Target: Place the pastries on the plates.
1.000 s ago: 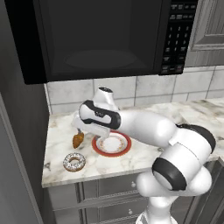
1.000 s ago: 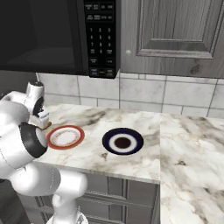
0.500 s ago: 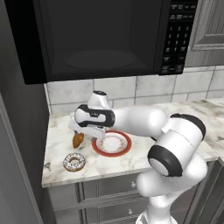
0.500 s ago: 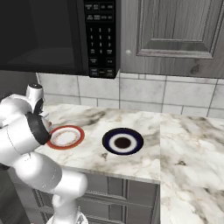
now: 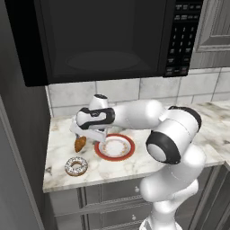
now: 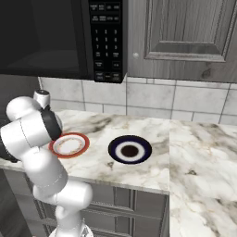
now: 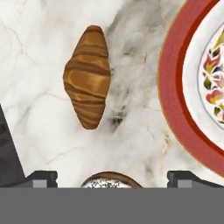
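The croissant (image 7: 87,76) lies golden-brown on the marble, to the left of the red-rimmed plate (image 7: 175,96), and the iced donut (image 7: 111,180) peeks in at the bottom edge. My gripper (image 7: 114,179) is open, hovering over the counter with nothing between its fingertips (image 7: 41,178). From the left base view, the gripper (image 5: 87,136) hangs just above the croissant (image 5: 80,143), the donut (image 5: 76,166) sits nearer the counter front, and the red-rimmed plate (image 5: 130,150) is to the right. The navy-rimmed plate (image 6: 129,161) rests right of the red-rimmed plate (image 6: 81,150).
A black microwave (image 5: 103,40) hangs low over the counter. A dark tall panel (image 5: 22,148) closes the left end. The counter's front edge (image 5: 112,177) runs just beyond the donut. Bare marble (image 6: 203,152) stretches to the right of the navy-rimmed plate.
My hand has swung left and lower, from over the red-rimmed plate's left edge to above the croissant. The jaws stayed open. Pastries and plates have not moved.
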Robot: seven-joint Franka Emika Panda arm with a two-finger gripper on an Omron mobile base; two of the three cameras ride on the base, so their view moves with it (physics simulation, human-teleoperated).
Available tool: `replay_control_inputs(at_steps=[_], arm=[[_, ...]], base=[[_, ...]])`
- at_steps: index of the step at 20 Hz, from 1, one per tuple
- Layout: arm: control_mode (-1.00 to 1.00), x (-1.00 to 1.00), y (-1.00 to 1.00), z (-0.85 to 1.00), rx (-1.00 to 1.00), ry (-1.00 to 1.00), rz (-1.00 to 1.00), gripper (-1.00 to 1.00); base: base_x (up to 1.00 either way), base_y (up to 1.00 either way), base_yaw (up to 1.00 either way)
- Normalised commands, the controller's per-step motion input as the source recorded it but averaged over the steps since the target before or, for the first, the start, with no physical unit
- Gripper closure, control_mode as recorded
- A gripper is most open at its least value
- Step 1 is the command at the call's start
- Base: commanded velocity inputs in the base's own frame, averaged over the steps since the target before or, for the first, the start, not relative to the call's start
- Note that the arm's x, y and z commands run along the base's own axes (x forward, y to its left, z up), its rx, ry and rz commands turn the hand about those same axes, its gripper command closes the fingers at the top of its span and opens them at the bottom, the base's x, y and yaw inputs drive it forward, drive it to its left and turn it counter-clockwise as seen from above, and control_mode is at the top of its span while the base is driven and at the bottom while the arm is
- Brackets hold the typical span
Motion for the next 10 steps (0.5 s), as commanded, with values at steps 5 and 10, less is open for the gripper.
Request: replay_control_inputs(at_steps=[5, 10], arm=[[-1.0, 0.42, 0.03, -0.29, 0.0, 0.04, 0.0, -1.0], [-1.0, 0.39, 0.1, -0.19, 0.0, 0.0, 0.0, -1.0]], base=[[0.0, 0.0, 0.0], [0.0, 0.0, 0.0]])
